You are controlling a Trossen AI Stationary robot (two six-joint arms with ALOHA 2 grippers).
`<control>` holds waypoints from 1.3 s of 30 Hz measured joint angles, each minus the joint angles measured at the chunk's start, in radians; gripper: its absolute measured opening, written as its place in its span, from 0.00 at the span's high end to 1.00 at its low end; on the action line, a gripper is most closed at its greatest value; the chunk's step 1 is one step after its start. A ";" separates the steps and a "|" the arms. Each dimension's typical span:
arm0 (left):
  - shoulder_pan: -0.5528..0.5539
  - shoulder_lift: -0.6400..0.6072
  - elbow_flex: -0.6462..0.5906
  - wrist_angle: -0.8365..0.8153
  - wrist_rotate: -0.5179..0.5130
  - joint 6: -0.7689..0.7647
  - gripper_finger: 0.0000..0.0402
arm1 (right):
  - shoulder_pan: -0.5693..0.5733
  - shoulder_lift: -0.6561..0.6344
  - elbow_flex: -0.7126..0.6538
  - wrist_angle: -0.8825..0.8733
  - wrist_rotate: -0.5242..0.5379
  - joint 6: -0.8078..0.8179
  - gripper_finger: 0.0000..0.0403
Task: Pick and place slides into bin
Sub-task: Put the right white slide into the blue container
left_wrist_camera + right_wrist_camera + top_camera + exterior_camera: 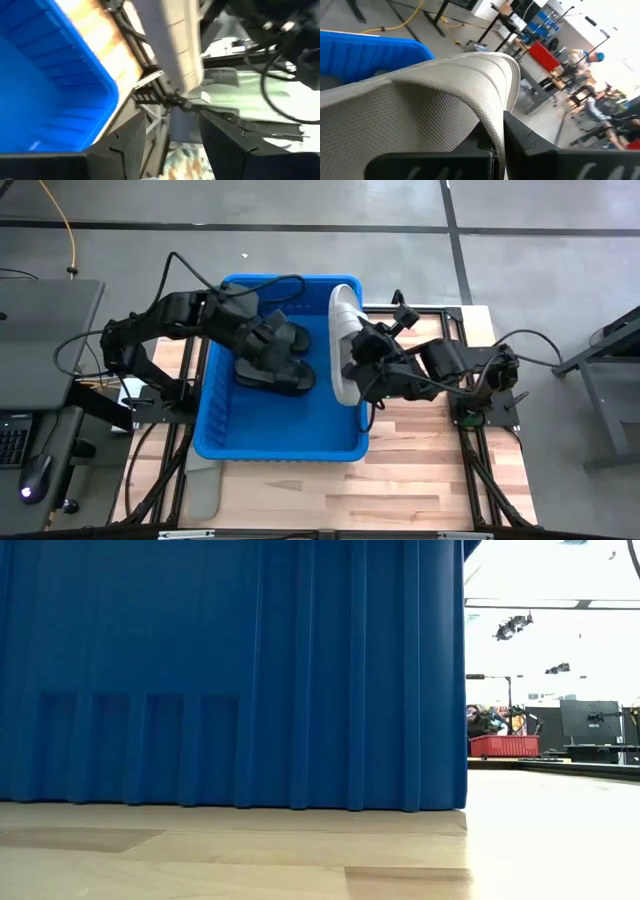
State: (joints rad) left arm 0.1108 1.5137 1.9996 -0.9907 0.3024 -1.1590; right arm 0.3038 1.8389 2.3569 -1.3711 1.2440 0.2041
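The blue bin [280, 442] filled the frame's centre, two black slides [275, 352] inside; the right gripper [352, 352] pinched the light grey slide's [343, 330] strap above the right rim, the left gripper [262, 338] hung half-open, empty

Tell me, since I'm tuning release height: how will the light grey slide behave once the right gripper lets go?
The light grey slide probably flexes: its strap bends where the right gripper pinches it. Held on edge over the bin rim, it will likely tip flat inside. Its textured rubber looks grippy, not slippery.

Grey floor [300, 250], wood tabletop [420, 480].
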 joint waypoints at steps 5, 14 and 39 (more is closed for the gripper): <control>0.000 0.030 0.001 0.029 -0.064 0.049 0.56 | -0.009 0.016 0.000 0.007 -0.065 0.005 1.00; 0.000 0.099 0.000 0.015 -0.047 0.027 0.34 | 0.028 0.027 -0.032 0.044 -0.096 -0.034 1.00; -0.002 0.141 0.001 0.074 -0.013 0.085 0.64 | 0.110 0.048 -0.036 0.159 -0.095 -0.056 1.00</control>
State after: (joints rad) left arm 0.1093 1.6547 2.0003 -0.9164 0.2891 -1.0735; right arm 0.4133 1.8874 2.3207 -1.2122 1.1487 0.1479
